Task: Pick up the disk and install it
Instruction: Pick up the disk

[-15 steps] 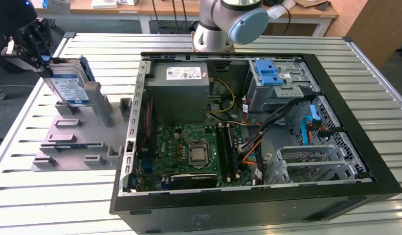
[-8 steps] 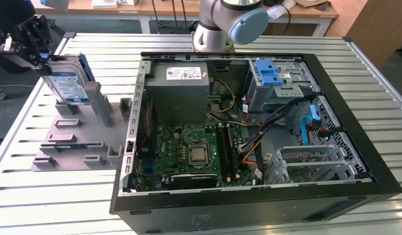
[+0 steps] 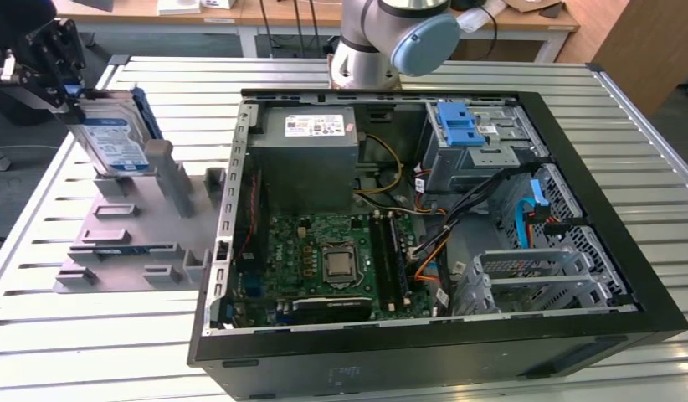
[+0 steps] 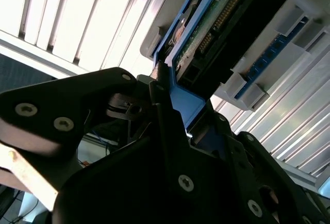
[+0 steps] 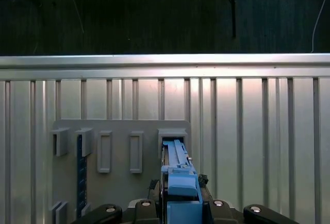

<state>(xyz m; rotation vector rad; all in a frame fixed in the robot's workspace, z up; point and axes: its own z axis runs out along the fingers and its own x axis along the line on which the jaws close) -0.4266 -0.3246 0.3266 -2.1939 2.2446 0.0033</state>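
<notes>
Black gripper (image 3: 67, 92) at the exterior view's left, fingers (image 4: 164, 126) clamped on the blue frame edge of the flat silver-black disk (image 3: 112, 141). Disk upright, lower end seemingly in a slot of the grey plastic holder (image 3: 132, 239) on the slatted metal tabletop (image 3: 53, 335), just left of the open black computer case (image 3: 612, 276). Best drawn straight along the slot, no tilt, firm grip, to avoid jamming.

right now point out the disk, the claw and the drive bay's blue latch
disk (image 3: 112, 144), exterior view, on its label
claw (image 3: 72, 99), exterior view, midway between its fingertips
blue latch (image 3: 461, 126), exterior view, on its middle
</notes>
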